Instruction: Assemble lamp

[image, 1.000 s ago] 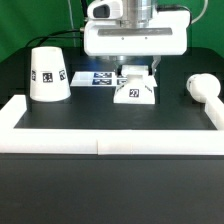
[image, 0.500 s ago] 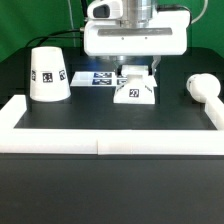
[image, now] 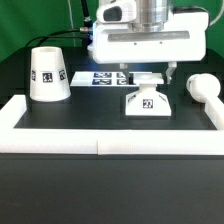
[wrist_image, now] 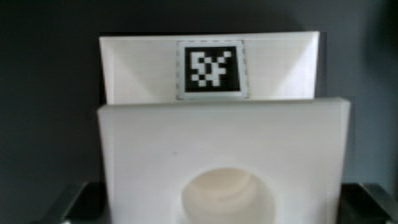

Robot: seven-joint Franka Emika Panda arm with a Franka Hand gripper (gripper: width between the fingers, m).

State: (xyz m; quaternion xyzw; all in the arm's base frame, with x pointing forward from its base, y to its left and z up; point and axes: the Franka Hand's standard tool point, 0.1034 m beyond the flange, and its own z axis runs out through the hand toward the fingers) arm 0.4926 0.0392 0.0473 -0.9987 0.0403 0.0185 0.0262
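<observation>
Jaws closed on lamp base (image: 147, 101), one dark finger (wrist_image: 75, 205) hard against each flank in the wrist view, white plastic filling the gap between. Form of lamp base: squat, sloped-sided, all white, with square black-and-white tag (wrist_image: 212, 68) on one sloped face and round hollow (wrist_image: 228, 196) in the top block. Position: middle of the black table (image: 100, 125), directly beneath the white hand of the arm (image: 140, 40); resting on the table or held just clear of it, not to be told. Next outward, marker board (image: 104, 77): flat, white, tagged, lying just behind the lamp base toward the exterior view's left. Further out, lamp shade (image: 47, 73): truncated cone, wide end down, upright on the table, well apart at the exterior view's left, tag facing the camera. Opposite, bulb (image: 203, 88): rounded, white, lying near the table edge at the exterior view's right, apart from the lamp base. Outermost, raised white U-shaped border (image: 100, 148) on the table, with black table top continuing in front of it; green backdrop (image: 20, 25) behind.
</observation>
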